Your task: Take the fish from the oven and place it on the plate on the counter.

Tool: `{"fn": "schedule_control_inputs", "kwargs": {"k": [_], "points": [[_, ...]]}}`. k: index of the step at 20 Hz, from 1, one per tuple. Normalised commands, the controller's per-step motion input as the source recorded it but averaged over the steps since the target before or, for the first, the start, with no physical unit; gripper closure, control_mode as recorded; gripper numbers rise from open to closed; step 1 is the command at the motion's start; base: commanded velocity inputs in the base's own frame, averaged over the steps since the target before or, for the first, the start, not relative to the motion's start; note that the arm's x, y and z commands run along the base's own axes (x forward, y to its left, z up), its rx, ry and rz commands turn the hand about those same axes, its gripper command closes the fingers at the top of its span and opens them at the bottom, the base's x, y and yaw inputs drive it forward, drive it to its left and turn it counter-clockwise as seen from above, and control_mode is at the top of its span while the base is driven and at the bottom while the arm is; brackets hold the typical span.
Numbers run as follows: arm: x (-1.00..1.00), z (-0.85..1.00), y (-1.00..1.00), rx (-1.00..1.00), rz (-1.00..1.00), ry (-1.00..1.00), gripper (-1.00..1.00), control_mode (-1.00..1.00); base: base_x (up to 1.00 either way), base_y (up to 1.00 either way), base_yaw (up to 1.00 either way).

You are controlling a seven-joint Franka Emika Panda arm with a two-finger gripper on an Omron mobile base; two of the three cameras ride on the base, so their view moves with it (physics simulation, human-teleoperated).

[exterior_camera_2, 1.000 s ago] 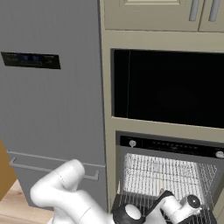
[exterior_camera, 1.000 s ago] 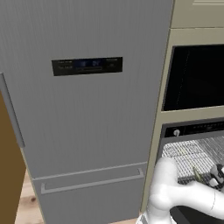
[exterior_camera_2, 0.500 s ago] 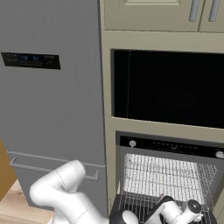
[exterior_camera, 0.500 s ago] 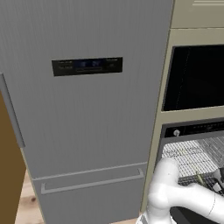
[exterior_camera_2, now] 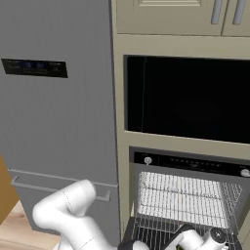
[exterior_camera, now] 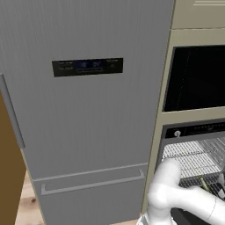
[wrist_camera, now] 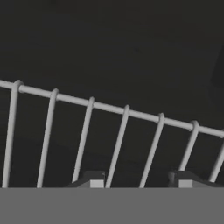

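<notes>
The oven stands open at the lower right, its silvery wire rack pulled out. The fish, slender and greenish-yellow, tilts just above the rack's front. My gripper is shut on it from the right. In the hand view my gripper shows two fingertips a moderate gap apart over the rack's front rail; the fish is hidden there. The plate and the counter are out of view.
A tall grey fridge fills the left, with a handle bar low down. A black-windowed unit sits above the oven. My white arm bends low in front of the fridge.
The hand has sunk slightly toward the rack's front edge, with the fish staying at the fingers. The jaws keep the same gap.
</notes>
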Motion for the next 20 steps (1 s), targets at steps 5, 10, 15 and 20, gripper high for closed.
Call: {"fn": "schedule_control_inputs", "kwargs": {"k": [5, 10, 15, 20], "points": [[-0.82, -0.70, -0.01, -0.01, 0.02, 0.02, -1.00, -1.00, 0.00, 0.00, 0.00], [-0.25, 0.20, 0.01, -0.02, 0.22, -0.17, -1.00, -1.00, 0.00, 0.00, 0.00], [-0.15, 0.98, 0.00, -0.11, 0.43, -0.17, -1.00, -1.00, 0.00, 0.00, 0.00], [0.01, 1.00, 0.00, -0.14, 0.37, -0.04, -1.00, -1.00, 0.00, 0.00, 0.00]]}}
